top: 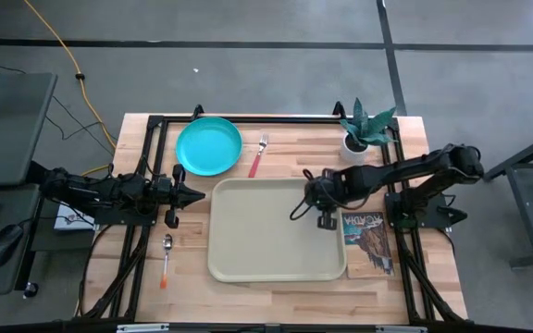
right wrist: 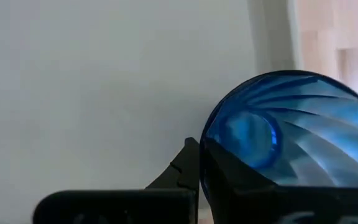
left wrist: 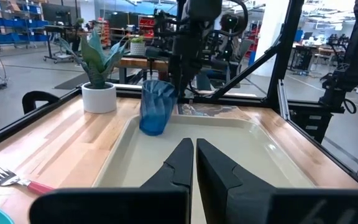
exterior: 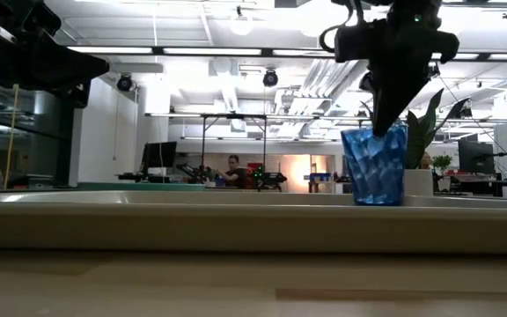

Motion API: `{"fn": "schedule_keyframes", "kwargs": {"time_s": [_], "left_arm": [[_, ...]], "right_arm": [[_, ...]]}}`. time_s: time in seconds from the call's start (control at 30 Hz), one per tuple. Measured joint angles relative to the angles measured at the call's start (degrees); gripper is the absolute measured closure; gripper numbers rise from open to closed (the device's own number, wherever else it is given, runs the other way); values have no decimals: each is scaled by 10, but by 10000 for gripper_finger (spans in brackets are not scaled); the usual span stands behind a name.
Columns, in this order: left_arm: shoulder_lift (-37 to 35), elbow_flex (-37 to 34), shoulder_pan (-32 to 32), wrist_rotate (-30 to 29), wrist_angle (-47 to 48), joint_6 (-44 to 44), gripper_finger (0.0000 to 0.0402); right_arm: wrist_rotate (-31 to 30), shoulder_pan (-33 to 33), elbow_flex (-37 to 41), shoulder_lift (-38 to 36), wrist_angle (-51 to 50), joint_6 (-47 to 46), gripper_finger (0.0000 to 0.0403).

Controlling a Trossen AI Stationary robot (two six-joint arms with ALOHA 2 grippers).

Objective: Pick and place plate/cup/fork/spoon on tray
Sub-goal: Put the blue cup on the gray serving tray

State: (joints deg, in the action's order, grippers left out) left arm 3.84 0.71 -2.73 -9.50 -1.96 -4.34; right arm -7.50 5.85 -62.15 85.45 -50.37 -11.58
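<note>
The right gripper point(top: 312, 191) reaches in over the tray point(top: 248, 264), near its far right corner, and is closed on the rim of the cup point(left wrist: 156, 107). In the right wrist view one finger sits inside the cup's mouth and the other outside the wall, pinching it. The cup stands upright on the tray floor in the left wrist view, close to the rim on the plant side; in the low view its base is hidden behind the tray's near rim, so contact with the floor cannot be confirmed there.

The left gripper point(top: 195, 195) waits above the bench point(top: 285, 153), just beside the tray's left edge, pointing toward the tray. Its fingers point(left wrist: 178, 163) are nearly together, with only a thin slit between them, and hold nothing.

The plate point(top: 208, 145) lies on the bench beyond the tray's far left corner, apart from it. The fork point(top: 258, 158) lies just right of the plate, its tines pointing away from the tray and its handle end close to the tray's far rim. The spoon point(top: 167, 258) lies on the bench left of the tray, handle toward the near edge.

A potted plant point(top: 363, 129) stands at the far right of the bench, and a book point(top: 368, 243) lies against the tray's right side.
</note>
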Motion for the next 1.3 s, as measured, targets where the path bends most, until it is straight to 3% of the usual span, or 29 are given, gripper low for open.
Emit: {"fn": "schedule_keyframes", "kwargs": {"time_s": [0.3,0.5,0.83,1.1,1.3], "left_arm": [[0,0,0,-1,0,0,398],[0,0,0,-2,0,0,398],[0,0,0,-2,0,0,398],[0,0,0,-1,0,0,398],[0,0,0,-1,0,0,398]], "right_arm": [[32,6,-17,-9,11,11,403],[17,6,-19,-41,2,-2,403],[20,5,-17,-29,22,0,403],[33,5,32,-29,75,-9,403],[36,5,26,-27,70,-11,403]]}}
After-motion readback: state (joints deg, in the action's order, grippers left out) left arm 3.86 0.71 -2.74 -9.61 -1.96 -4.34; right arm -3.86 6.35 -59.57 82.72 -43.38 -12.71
